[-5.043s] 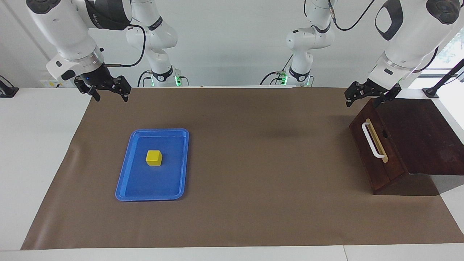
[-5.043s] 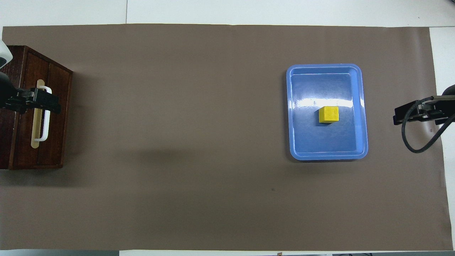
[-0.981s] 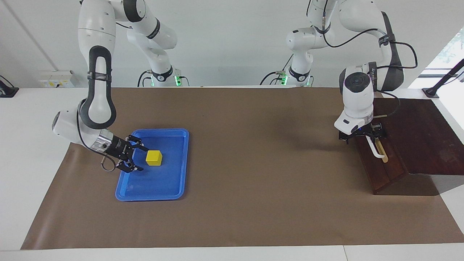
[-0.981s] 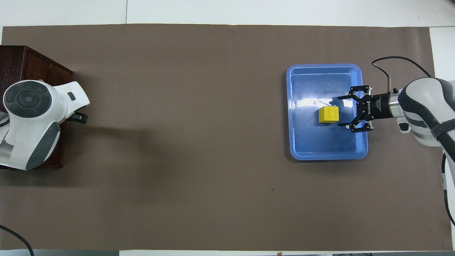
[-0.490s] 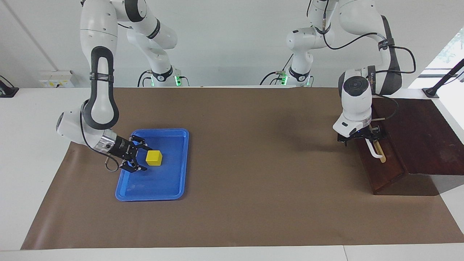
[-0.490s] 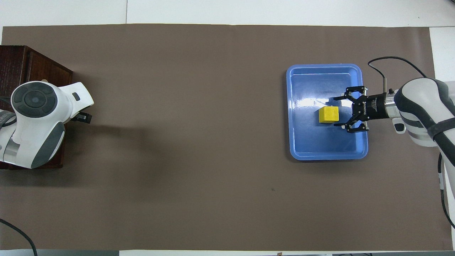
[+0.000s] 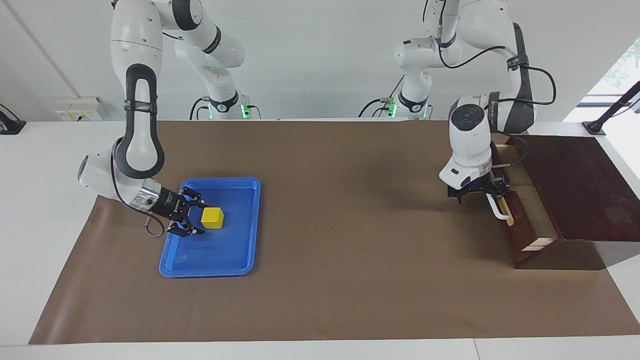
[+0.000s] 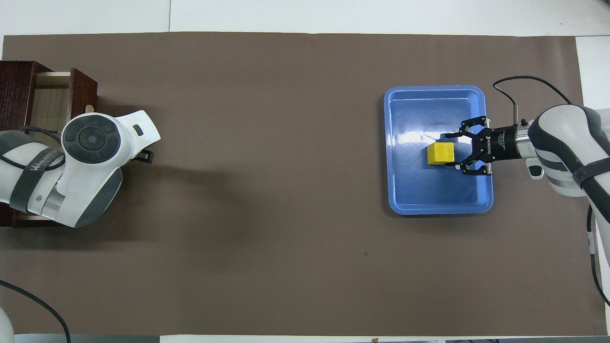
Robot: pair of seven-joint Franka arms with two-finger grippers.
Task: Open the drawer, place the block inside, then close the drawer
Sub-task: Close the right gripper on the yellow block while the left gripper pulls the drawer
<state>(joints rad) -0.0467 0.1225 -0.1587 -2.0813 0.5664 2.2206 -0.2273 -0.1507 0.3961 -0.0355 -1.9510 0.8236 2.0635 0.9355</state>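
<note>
The yellow block (image 7: 212, 217) (image 8: 440, 153) rests in the blue tray (image 7: 210, 260) (image 8: 438, 195). My right gripper (image 7: 200, 218) (image 8: 450, 151) is low in the tray, open, with one finger on each side of the block and little gap left. The drawer (image 7: 519, 225) (image 8: 83, 93) stands partly pulled out of its dark box (image 7: 575, 190) (image 8: 16, 83), and its pale interior (image 7: 530, 205) (image 8: 47, 100) shows. My left gripper (image 7: 480, 194) is open and sits at the white handle (image 7: 497, 209), at its end nearer to the robots. In the overhead view the left arm hides it.
A brown mat (image 7: 350, 250) covers the table between the tray and the box. The box stands at the left arm's end of the table and the tray toward the right arm's end.
The drawer has slid out of the box as the left gripper drew back from it toward the table's middle. The right gripper's fingers have narrowed around the block.
</note>
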